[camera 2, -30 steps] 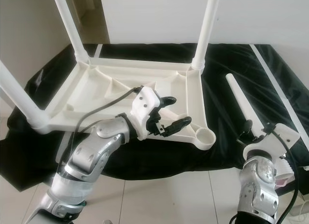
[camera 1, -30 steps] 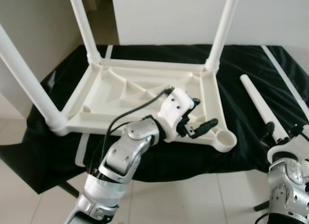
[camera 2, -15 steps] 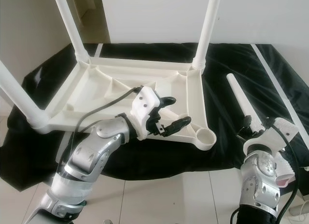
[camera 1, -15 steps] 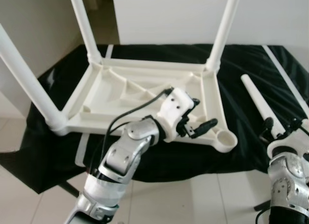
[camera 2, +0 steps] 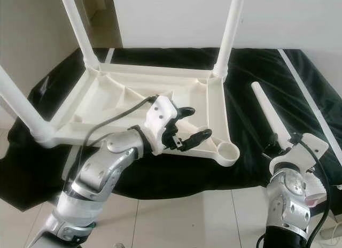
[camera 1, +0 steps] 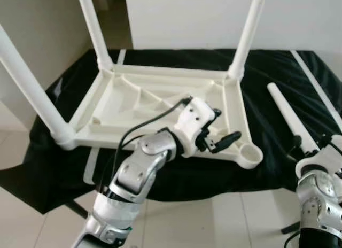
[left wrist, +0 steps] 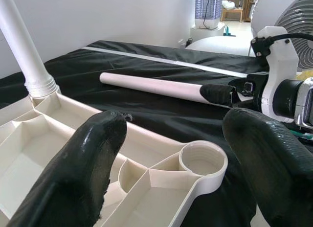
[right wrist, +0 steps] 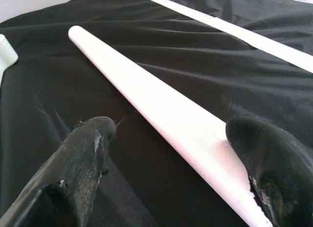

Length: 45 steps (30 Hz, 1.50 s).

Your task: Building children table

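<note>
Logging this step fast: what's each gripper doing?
Left gripper: open, over the table frame, holding nothing.
Right gripper: open around the loose leg, not clamped.

Smooth white plastic table frame (camera 1: 160,98), matt loose leg (right wrist: 161,109), slightly glossy, perhaps synthetic black cloth (camera 1: 267,66)

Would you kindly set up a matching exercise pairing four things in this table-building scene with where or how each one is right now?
Things:
1. loose table leg
2. empty corner socket
3. left gripper
4. right gripper

States:
A. open, hovering over the near rim of the upturned tabletop
B. round and threaded, with no leg screwed in
C. lying flat on the black cloth
D. open, one finger on each side of the leg's near end

Pairs: 1-C, 2-B, 3-A, 4-D
</note>
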Tool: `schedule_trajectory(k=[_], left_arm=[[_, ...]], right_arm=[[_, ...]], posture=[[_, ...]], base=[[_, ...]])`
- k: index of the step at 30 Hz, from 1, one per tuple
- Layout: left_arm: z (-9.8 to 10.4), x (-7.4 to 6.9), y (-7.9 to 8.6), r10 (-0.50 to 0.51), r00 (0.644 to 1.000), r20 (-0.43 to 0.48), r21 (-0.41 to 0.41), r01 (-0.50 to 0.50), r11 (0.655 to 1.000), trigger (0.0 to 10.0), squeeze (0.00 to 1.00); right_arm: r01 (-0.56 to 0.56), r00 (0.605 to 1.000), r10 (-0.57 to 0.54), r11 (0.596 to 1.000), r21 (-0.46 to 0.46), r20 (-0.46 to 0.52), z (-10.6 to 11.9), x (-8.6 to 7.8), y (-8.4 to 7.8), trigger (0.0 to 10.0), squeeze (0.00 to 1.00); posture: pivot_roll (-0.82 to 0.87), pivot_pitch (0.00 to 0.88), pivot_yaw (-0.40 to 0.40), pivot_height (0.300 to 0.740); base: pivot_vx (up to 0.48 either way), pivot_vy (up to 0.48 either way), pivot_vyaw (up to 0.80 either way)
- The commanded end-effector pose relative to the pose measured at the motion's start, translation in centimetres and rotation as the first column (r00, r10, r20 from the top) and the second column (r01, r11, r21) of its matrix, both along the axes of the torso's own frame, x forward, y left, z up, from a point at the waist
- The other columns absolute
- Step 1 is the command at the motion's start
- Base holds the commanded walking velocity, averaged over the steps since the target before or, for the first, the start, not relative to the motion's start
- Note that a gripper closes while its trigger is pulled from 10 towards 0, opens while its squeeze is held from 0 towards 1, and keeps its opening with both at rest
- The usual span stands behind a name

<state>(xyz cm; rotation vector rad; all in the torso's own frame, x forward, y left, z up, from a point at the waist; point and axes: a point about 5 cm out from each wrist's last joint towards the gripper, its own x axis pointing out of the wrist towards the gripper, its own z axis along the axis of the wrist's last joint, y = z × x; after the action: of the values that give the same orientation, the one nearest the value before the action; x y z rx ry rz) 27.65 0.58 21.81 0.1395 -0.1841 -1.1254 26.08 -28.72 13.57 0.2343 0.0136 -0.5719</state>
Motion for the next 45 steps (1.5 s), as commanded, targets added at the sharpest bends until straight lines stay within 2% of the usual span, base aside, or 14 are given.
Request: schedule_trajectory(k=[1,7,10,12,15,17,23,24,25,26,30,37,41,45], left_arm=[[0.2,0.0,0.1,0.016,1.000,0.004,-0.008,-0.016,1.000,10.0,0.00],[0.3,0.1,0.1,0.020,1.000,0.006,-0.010,-0.020,1.000,10.0,0.00],[0.3,0.1,0.1,0.020,1.000,0.006,-0.010,-0.020,1.000,10.0,0.00],[0.4,0.1,0.1,0.018,1.000,0.007,-0.013,-0.018,1.000,10.0,0.00],[0.5,0.1,0.0,0.016,1.000,0.007,-0.016,-0.015,1.000,10.0,0.00],[0.5,0.0,-0.1,0.014,1.000,0.007,-0.017,-0.014,1.000,10.0,0.00],[0.5,0.0,-0.1,0.012,1.000,0.007,-0.017,-0.012,1.000,10.0,0.00],[0.5,-0.1,-0.2,0.011,1.000,0.006,-0.018,-0.011,1.000,10.0,0.00],[0.5,-0.1,-0.2,0.009,1.000,0.005,-0.018,-0.009,1.000,10.0,0.00],[0.5,-0.1,-0.2,0.009,1.000,0.005,-0.018,-0.009,1.000,10.0,0.00],[0.5,-0.2,-0.3,0.006,1.000,0.003,-0.019,-0.005,1.000,10.0,0.00],[0.5,-0.2,-0.3,0.007,1.000,0.002,-0.020,-0.007,1.000,10.0,0.00],[0.5,-0.2,-0.3,0.007,1.000,0.001,-0.020,-0.007,1.000,10.0,0.00],[0.5,-0.3,-0.3,0.005,1.000,0.001,-0.019,-0.005,1.000,10.0,0.00]], right_arm=[[-0.061,0.996,0.063,0.997,0.042,-0.069,-1.6,0.2,1.1,10.0,0.00],[-0.238,0.971,0.236,0.970,-0.043,-0.043,-0.7,0.7,4.0,10.0,0.00],[-0.251,0.968,0.249,0.967,-0.051,-0.042,-0.6,0.8,4.2,10.0,0.00],[-0.319,0.947,0.320,0.941,-0.111,-0.005,0.4,0.9,5.3,10.0,0.00],[-0.374,0.887,0.403,0.914,-0.160,0.227,4.2,0.7,7.1,10.0,0.00],[-0.371,0.870,0.404,0.914,-0.167,0.281,5.2,0.6,7.2,10.0,0.00],[-0.354,0.867,0.398,0.916,-0.191,0.300,5.9,0.5,7.3,10.0,0.00],[-0.256,0.915,0.300,0.949,-0.187,0.271,5.7,0.5,5.8,10.0,0.00],[-0.180,0.942,0.223,0.966,-0.183,0.250,5.5,0.4,4.7,10.0,0.00],[-0.180,0.942,0.223,0.966,-0.183,0.250,5.5,0.4,4.7,10.0,0.00],[-0.039,0.982,0.065,0.989,-0.144,0.179,4.5,0.0,2.7,10.0,0.00],[0.045,0.996,-0.038,0.995,-0.085,0.076,2.8,-0.2,1.7,10.0,0.00],[0.056,0.997,-0.051,0.995,-0.077,0.063,2.5,-0.2,1.6,10.0,0.00],[0.063,0.998,-0.064,0.997,-0.047,-0.016,1.3,-0.1,1.3,10.0,0.00]], posture=[[-0.07,0.071,0.002,0.740],[-0.07,0.070,0.001,0.740],[-0.07,0.070,0.001,0.740],[-0.07,0.070,0.001,0.740],[-0.07,0.071,0.003,0.740],[-0.07,0.070,0.003,0.740],[-0.07,0.070,0.003,0.740],[-0.07,0.071,0.002,0.740],[-0.07,0.071,0.002,0.740],[-0.07,0.071,0.002,0.740],[-0.07,0.074,0.002,0.740],[-0.06,0.075,0.002,0.740],[-0.06,0.075,0.003,0.740],[-0.07,0.073,0.004,0.740]], base=[[0.000,0.000,0.00],[0.000,0.000,0.00],[0.000,0.000,0.00],[0.000,0.000,0.00],[0.000,0.000,0.00],[0.000,0.000,0.00],[0.000,0.000,0.00],[0.000,0.000,0.00],[0.000,0.000,0.00],[0.000,0.000,0.00],[0.000,0.000,0.00],[0.000,0.000,0.00],[0.000,0.000,0.00],[0.000,0.000,0.00]])
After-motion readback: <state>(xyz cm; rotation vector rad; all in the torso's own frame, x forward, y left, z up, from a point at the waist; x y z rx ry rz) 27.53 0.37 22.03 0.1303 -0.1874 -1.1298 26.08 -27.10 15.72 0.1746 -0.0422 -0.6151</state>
